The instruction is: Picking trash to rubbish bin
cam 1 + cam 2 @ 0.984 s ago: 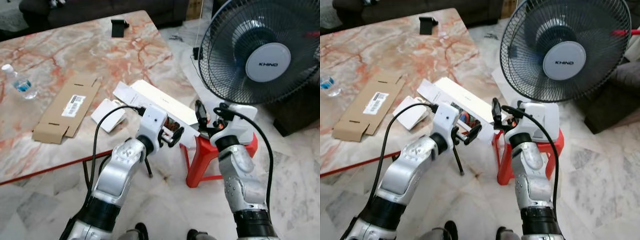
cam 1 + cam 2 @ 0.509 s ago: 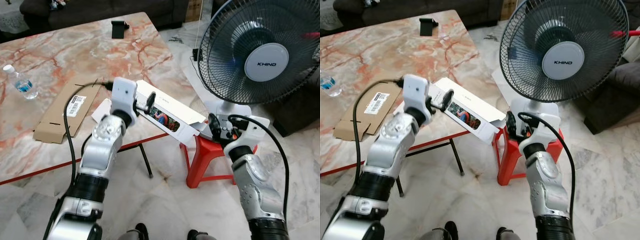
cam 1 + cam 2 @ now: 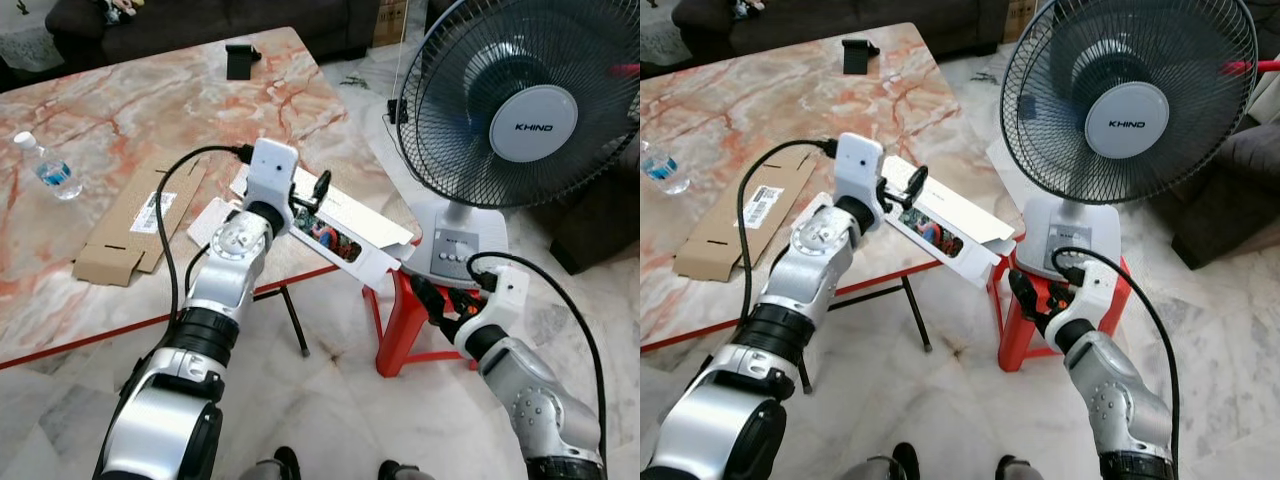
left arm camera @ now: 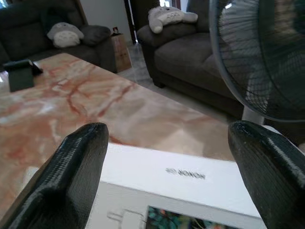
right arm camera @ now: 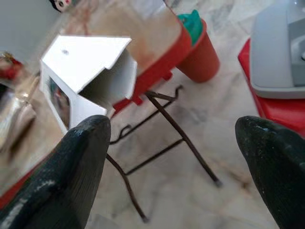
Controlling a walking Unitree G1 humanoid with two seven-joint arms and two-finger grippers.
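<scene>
Left eye view: the left claw point(image 3: 308, 192), fingers spread and empty, hovers mid-frame right over the white box point(image 3: 345, 232), whose long axis runs down-right off the marble surface point(image 3: 150, 100). The right claw point(image 3: 428, 300), also open and empty, sits lower right, farther off.

Left wrist view: box point(image 4: 181, 181) below the fingers; sofa point(image 4: 190, 52) behind.
</scene>
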